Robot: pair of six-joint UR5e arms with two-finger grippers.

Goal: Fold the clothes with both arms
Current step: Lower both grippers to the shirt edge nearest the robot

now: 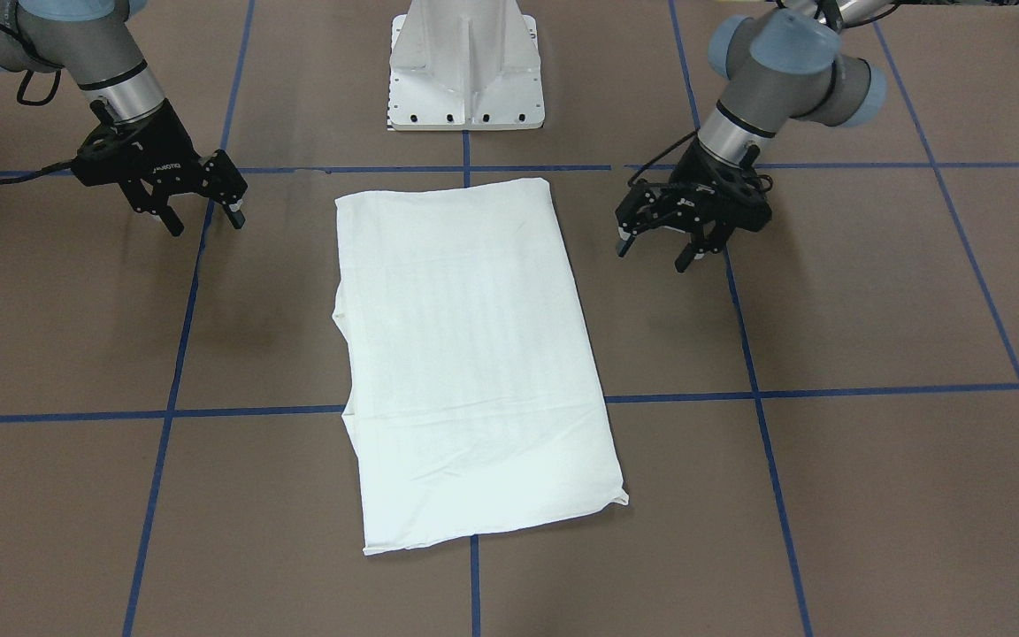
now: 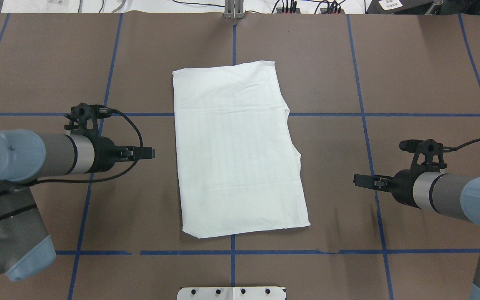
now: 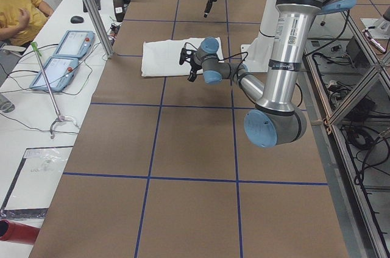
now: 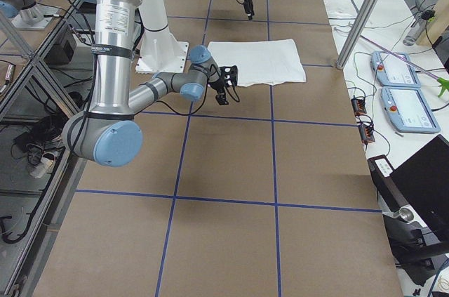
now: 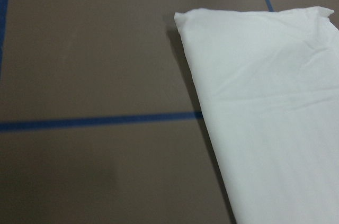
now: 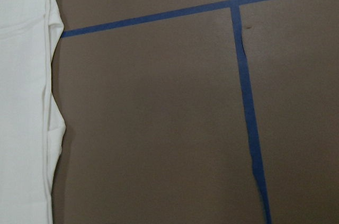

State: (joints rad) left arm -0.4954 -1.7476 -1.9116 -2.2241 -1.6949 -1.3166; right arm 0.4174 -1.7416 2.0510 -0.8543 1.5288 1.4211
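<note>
The clothes are one white shirt [image 2: 238, 150] folded into a long rectangle, lying flat mid-table with its sleeves tucked in. It also shows as the shirt [image 1: 470, 363], [image 3: 163, 57], [image 4: 256, 62], and its edges fill part of each wrist view [image 5: 275, 102], [image 6: 24, 102]. My left gripper [image 1: 653, 255] hovers open beside one long edge, apart from the cloth, and from overhead the left gripper [image 2: 150, 153] is seen edge-on. On the other side my right gripper [image 1: 207, 224] hangs open and empty; overhead the right gripper [image 2: 356, 180] is also clear of the shirt.
The white pedestal base [image 1: 467, 71] stands behind the shirt's near end. Blue tape lines [image 2: 233, 252] grid the brown table. Off the table's far side are control tablets [image 3: 61, 57], cables and a seated person [image 3: 18, 8].
</note>
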